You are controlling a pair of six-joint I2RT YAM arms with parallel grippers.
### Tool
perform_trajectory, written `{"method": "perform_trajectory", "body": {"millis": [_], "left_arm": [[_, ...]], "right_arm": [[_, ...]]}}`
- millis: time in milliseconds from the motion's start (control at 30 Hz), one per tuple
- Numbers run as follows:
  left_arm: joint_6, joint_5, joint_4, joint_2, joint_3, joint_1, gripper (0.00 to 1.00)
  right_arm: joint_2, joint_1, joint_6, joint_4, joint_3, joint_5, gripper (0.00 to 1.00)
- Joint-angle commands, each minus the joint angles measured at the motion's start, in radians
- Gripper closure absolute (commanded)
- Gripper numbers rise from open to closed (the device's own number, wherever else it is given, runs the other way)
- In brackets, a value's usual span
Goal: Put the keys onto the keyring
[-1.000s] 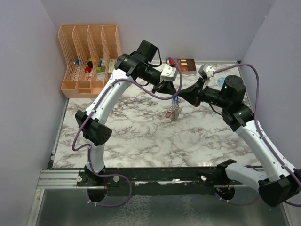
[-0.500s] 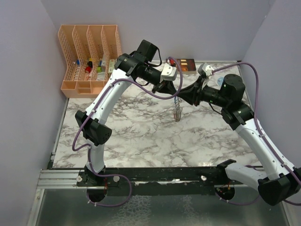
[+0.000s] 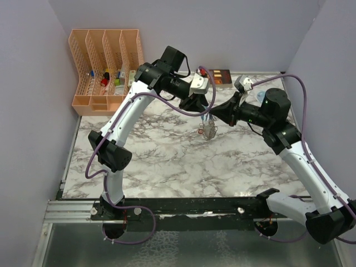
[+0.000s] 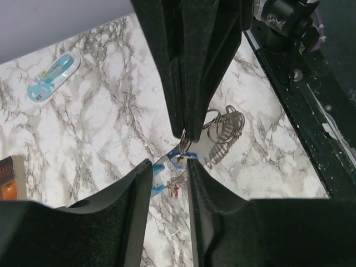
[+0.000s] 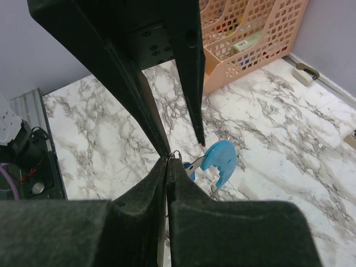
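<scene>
Keyring (image 3: 208,130), grey coils, blue strap, pinched by shut right tool (image 5: 168,160), left tool (image 4: 168,165) half-open

**Tabletop** (image 3: 167,158): smooth, glossy white surface of stone look with grey veining.
**Keyring** (image 4: 222,132): bare grey metal rings, shiny, with a smooth light-blue strap (image 5: 218,160) that looks like plastic.
**Fingers** (image 4: 125,217) of the left gripper (image 4: 168,164) and fingers (image 5: 142,214) of the right gripper (image 5: 168,158): matt black plastic.
**Desk organiser** (image 3: 105,61): peach plastic lattice, satin finish.
**Pale-blue object** (image 4: 53,75): see-through glossy plastic.
**Cable** (image 3: 303,94): smooth purple sheath.
</scene>
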Motion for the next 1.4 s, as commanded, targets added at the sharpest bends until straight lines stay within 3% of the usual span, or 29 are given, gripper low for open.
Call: {"method": "perform_trajectory", "body": {"millis": [0, 200, 667, 1367], "left_arm": [[-0.007, 0.006, 0.017, -0.029, 0.011, 0.017, 0.64], [-0.013, 0.049, 0.032, -0.029, -0.011, 0.016, 0.64], [-0.047, 0.102, 0.057, -0.029, -0.034, -0.001, 0.78], [-0.044, 0.128, 0.057, -0.024, -0.033, -0.007, 0.68]], "right_arm": [[-0.043, 0.004, 0.017, 0.024, 0.012, 0.031, 0.99], [-0.039, 0.005, 0.040, 0.049, 0.008, 0.022, 0.99], [-0.042, 0.005, 0.072, 0.075, 0.013, 0.057, 0.99], [-0.029, 0.005, 0.088, 0.068, 0.025, 0.072, 0.99]]}}
